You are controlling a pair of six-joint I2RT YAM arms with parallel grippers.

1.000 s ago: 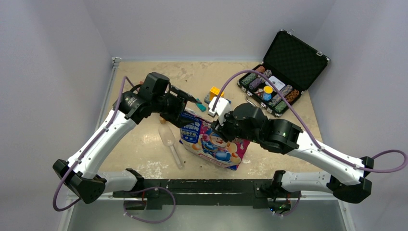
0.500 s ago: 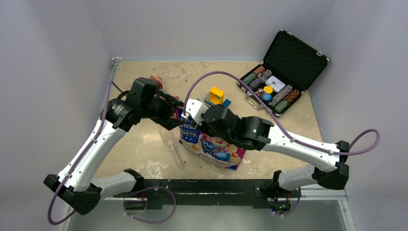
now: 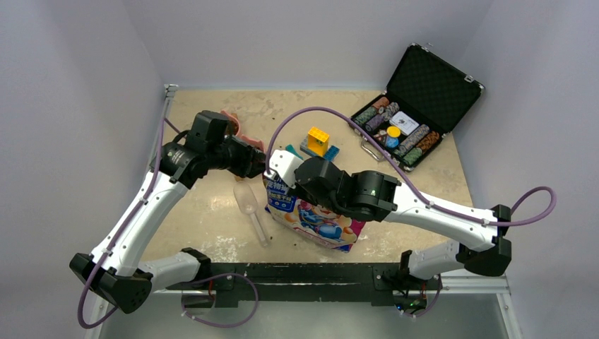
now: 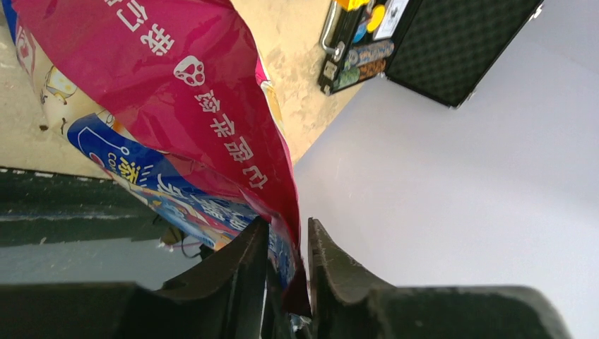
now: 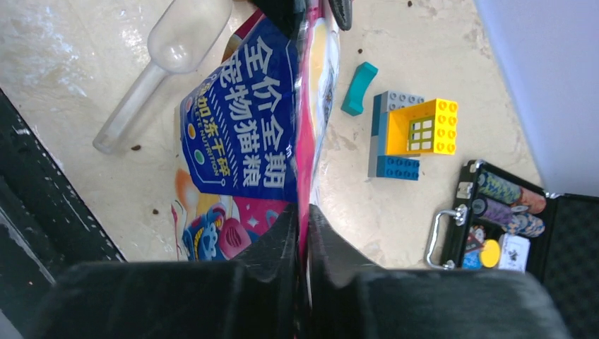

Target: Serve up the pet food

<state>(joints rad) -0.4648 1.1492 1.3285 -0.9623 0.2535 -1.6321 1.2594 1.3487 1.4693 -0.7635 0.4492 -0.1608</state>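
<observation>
pet food bag (image 3: 314,224) sits centre frame, long axis running upper left to lower right, its top edge at the upper-left end. there my left pincer (image 4: 288,229) and right pincer (image 5: 302,212) each pinch that edge, side by side, the clear scoop (image 3: 248,201) just left of the bag.
</observation>
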